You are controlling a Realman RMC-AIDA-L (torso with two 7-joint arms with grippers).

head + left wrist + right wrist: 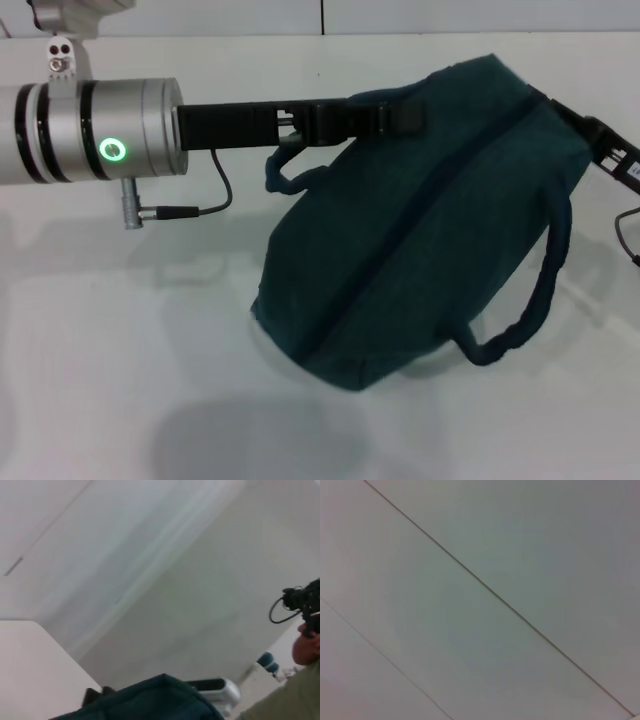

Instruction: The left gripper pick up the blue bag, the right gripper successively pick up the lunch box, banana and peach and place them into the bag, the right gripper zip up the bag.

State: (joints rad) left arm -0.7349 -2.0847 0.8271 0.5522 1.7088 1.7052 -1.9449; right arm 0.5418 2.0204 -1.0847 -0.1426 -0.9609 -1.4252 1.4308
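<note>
Right hand (600,140) perhaps behind blue bag (420,220)

No readable text, labels, brands or numbers on anything in view

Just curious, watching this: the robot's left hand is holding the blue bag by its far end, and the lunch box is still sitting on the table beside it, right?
Not quite. The left hand does reach the blue bag at its far end, but the head view shows no lunch box on the table beside it.
</note>
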